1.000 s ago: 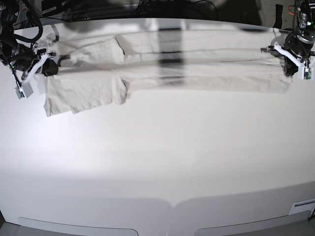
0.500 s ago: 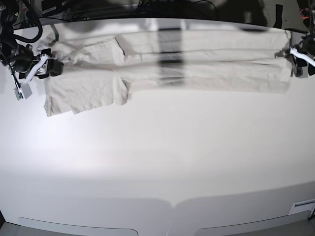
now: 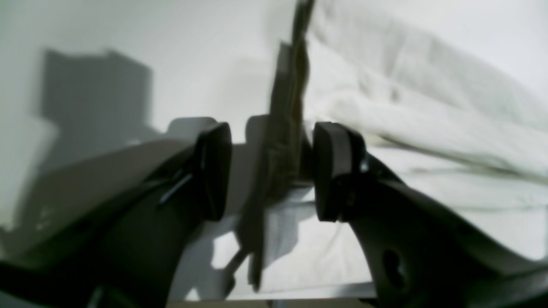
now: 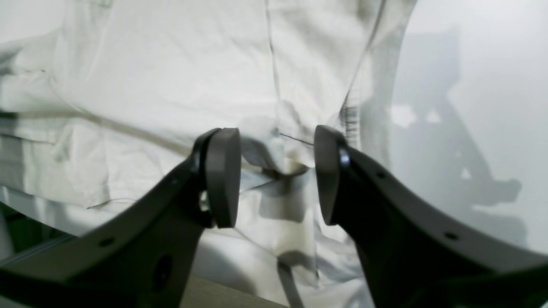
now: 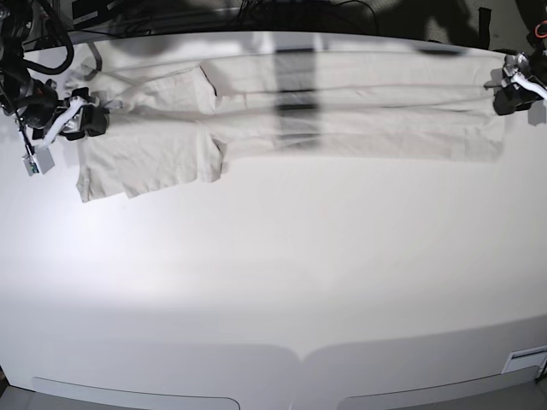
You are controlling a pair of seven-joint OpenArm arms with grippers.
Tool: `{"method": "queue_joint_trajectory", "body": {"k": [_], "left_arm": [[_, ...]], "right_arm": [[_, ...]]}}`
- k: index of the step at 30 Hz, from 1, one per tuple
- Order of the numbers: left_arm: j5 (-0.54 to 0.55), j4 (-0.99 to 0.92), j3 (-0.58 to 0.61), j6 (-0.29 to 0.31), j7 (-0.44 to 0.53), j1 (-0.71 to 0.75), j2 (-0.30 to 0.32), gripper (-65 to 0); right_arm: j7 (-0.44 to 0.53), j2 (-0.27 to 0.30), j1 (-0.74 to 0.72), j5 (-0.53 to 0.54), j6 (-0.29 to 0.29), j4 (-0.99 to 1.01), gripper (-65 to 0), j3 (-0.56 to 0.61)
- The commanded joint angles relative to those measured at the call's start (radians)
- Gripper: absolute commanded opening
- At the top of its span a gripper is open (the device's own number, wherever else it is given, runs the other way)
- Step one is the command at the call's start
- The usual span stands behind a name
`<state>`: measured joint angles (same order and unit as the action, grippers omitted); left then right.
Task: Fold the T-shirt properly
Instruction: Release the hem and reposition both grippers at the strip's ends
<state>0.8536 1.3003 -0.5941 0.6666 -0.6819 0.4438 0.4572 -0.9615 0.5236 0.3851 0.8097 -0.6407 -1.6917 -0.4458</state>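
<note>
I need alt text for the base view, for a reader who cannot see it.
A pale T-shirt lies stretched flat along the far edge of a white table. The right gripper is at its left end and the left gripper at its right end, both open.

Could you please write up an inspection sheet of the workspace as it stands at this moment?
Surface: white table, bare in front of the shirt, with a dark shadow band across its far part.
Job's things: T-shirt lies flat along the far edge, stretched sideways in a long band, with a wider creased part at the base view's left.
Clutter: nothing seen.
Grippers: left gripper open, its jaws standing apart at the shirt's end; right gripper open, its jaws either side of a seam with cloth beneath; neither holds the shirt.
Cables: black cables loop beside the right arm; more run behind the table.
Surroundings: dark area behind the table, details unclear.
</note>
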Motion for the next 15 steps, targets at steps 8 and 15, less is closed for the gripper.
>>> {"method": "queue_joint_trajectory", "body": {"k": [8,15], "left_arm": [[0.158,-0.116,-0.007,0.032,-0.134,-0.082,0.022,-35.0],[0.199,-0.126,-0.007,0.032,-0.263,-0.084,0.011,-41.0]], "right_arm": [[0.019,0.017,-0.008,0.012,-0.008,-0.015,-36.7,-0.011],[0.035,0.018,-0.008,0.013,-0.008,-0.015,-36.7,-0.011]]}}
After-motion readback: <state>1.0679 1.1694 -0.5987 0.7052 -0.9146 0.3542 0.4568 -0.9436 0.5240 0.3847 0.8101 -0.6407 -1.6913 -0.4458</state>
